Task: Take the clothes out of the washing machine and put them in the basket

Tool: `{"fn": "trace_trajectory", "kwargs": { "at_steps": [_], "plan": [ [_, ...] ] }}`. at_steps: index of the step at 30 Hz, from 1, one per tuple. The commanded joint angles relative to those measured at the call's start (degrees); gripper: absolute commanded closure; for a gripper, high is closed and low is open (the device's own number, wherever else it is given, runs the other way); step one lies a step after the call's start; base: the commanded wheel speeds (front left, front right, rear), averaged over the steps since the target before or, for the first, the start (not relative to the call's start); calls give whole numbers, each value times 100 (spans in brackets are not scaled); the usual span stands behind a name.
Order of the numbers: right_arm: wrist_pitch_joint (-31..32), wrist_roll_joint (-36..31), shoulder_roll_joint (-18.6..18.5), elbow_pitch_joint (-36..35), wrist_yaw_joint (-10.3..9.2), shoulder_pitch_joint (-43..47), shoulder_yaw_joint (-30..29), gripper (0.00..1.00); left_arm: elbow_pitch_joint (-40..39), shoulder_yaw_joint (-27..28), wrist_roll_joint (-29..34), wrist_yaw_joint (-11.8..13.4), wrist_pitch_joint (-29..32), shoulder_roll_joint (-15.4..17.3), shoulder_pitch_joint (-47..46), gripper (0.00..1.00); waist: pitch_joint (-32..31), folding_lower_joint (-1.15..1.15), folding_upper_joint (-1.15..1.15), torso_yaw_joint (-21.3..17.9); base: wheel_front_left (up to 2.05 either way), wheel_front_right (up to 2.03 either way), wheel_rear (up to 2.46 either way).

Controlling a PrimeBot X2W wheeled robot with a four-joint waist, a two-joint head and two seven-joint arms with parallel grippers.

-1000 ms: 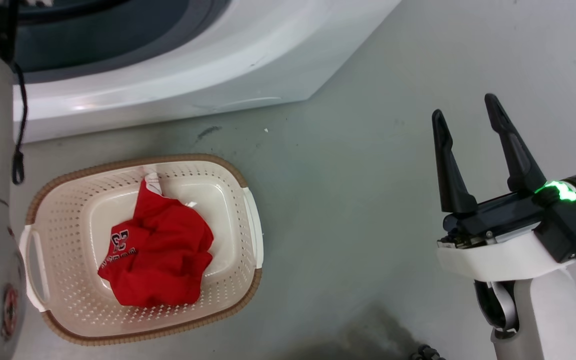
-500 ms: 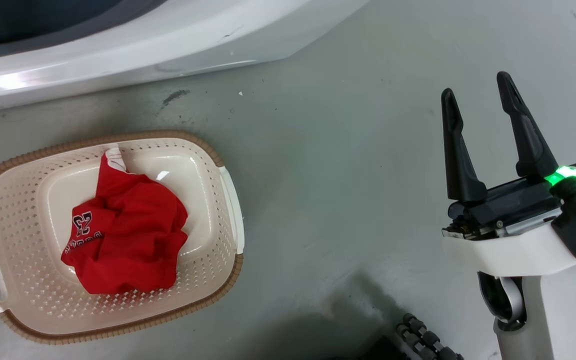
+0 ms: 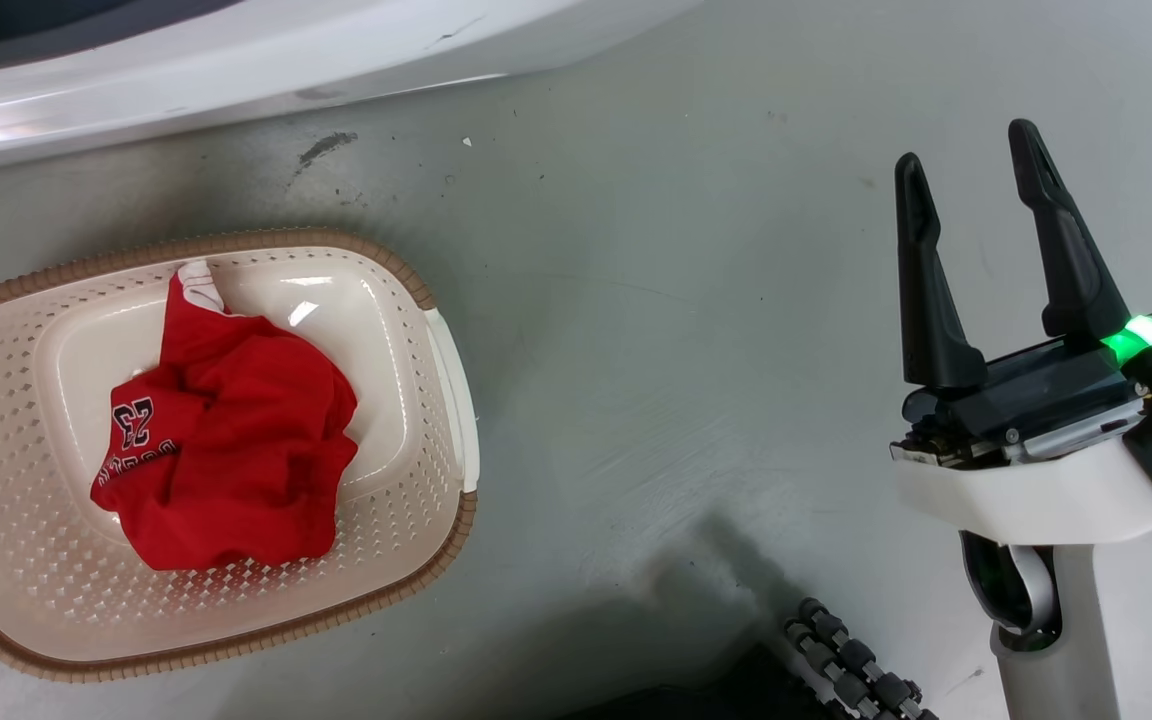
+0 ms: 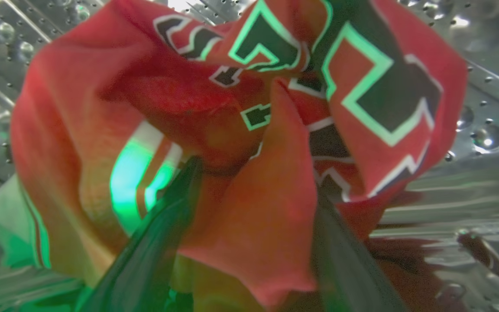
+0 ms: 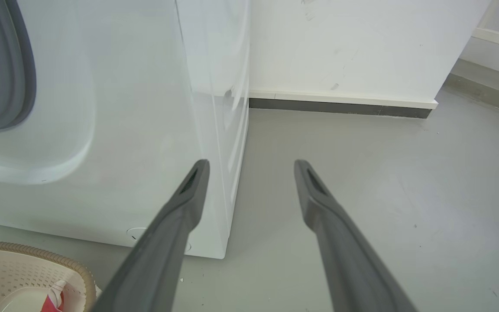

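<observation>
the left gripper (image 4: 254,190) closes on a bunched red garment (image 4: 241,130) inside the steel drum (image 4: 483,112) to haul it toward the basket (image 3: 436,330) already holding one jersey (image 3: 226,450), while the right gripper (image 3: 976,180) waits spread, empty.

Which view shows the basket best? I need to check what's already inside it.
The head view: nearly the whole basket appears from above, with a red number 23 garment inside. The right wrist view catches just a rim corner.
</observation>
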Motion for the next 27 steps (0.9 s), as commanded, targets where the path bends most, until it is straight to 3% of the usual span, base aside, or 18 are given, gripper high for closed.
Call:
{"fn": "trace_trajectory", "kwargs": {
  "at_steps": [1,3,4,5,16,27],
  "plan": [
    [-12,30,12,-17,-4,-102,-18,0,68,-48,15,-5,-36,19,83,0,10,-1,0,0,0,0,0],
    [-12,34,12,-5,-4,-111,-21,0,56,-120,72,-15,-131,48,72,0,19,-1,0,-1,0,0,0],
    [-12,34,12,-2,-4,-117,-28,0,29,-149,87,-8,-206,65,50,67,22,-1,0,1,0,0,0],
    [-12,36,12,1,-4,-120,-30,0,16,-173,91,-13,-267,70,30,100,21,-1,0,2,0,0,0],
    [-11,-23,12,112,-4,-60,26,0,2,-245,-44,-51,-1076,46,107,100,-243,-1,0,58,0,0,0],
    [-11,-234,11,297,-4,215,38,0,60,-392,-314,-123,-2440,-160,1207,100,-1119,-1,0,334,0,0,0]
  ]
}}
